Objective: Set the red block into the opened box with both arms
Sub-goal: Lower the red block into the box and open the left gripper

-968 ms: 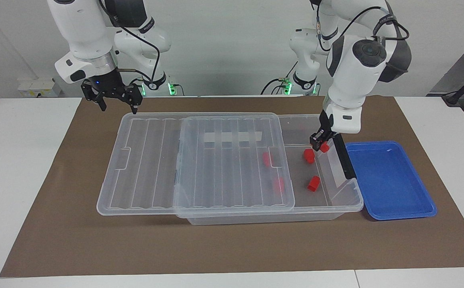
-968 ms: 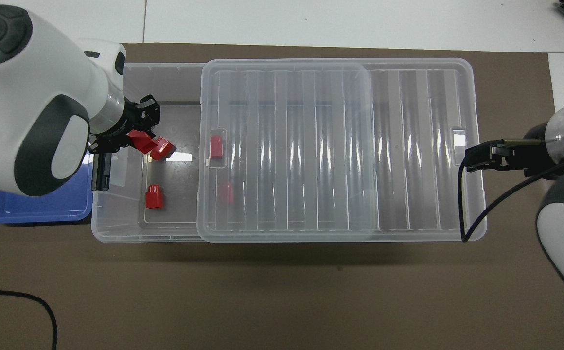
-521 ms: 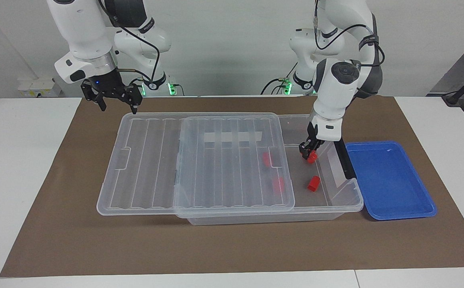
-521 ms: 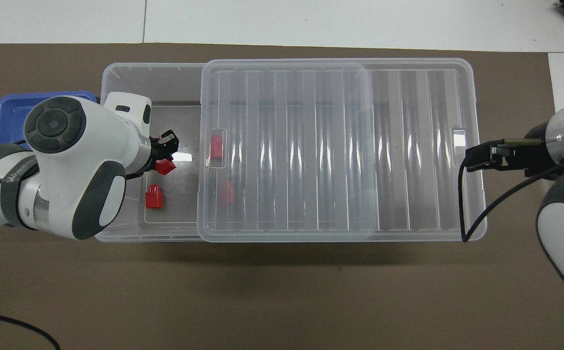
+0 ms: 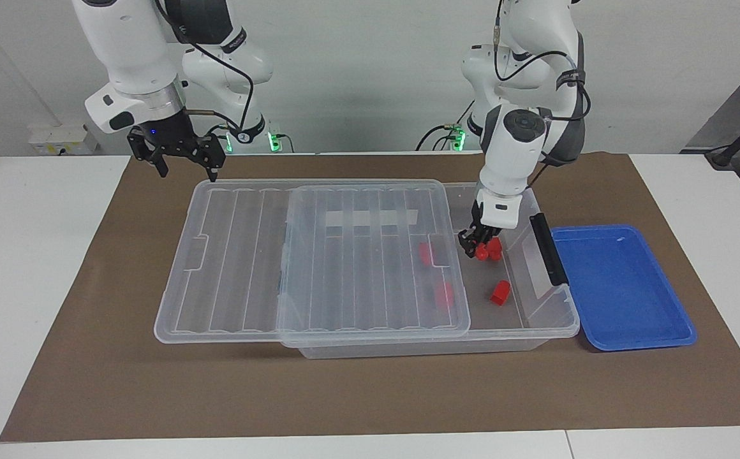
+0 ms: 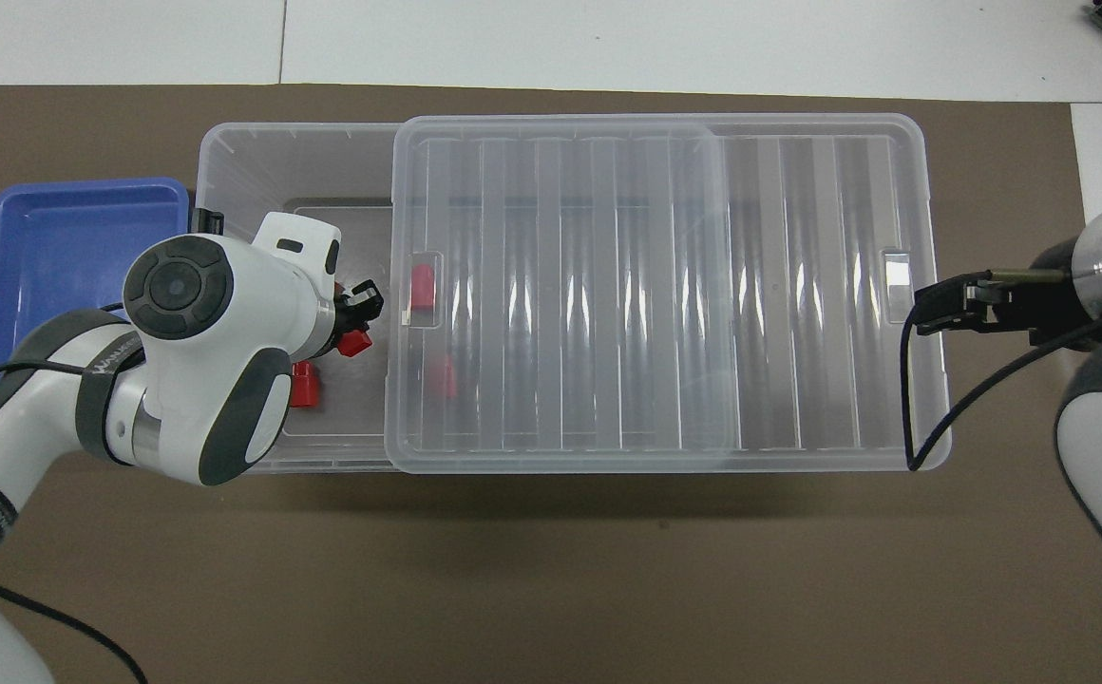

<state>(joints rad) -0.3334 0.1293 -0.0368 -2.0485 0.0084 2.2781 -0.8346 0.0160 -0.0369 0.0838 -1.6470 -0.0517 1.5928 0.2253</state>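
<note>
The left gripper (image 5: 477, 247) is sitting down inside the uncovered end of the opened box (image 5: 555, 322), fingers clamped on a red block (image 5: 483, 253). In the overhead view that gripper (image 6: 357, 323) is poking out from under the arm's white wrist at roughly 3 o'clock, with the held block (image 6: 353, 344) showing just below it. Whether the block is already touching the box floor or hanging a hair above it, can't really tell from either angle.

Four more red ones are lying in the box. A loose block (image 5: 500, 292) is resting on the bare floor at about 5 o'clock from the gripper in the facing view, and another one (image 5: 495, 247) is peeking out right beside the held piece. Two others (image 5: 425, 253) (image 5: 444, 296) are showing through the ribbed clear lid (image 5: 319, 255), which is lying slid toward the right arm's end of the table so only the left arm's end of the box is uncovered. A short white strip (image 5: 370, 218) is showing through the lid.

The blue tray (image 5: 625, 322) is sitting just beside the box at the left arm's end, next to the black handle (image 5: 547, 248).

The right gripper (image 5: 186, 167) is waiting, hovering by the lid's outer end with its fingers spread wide and holding nothing.
</note>
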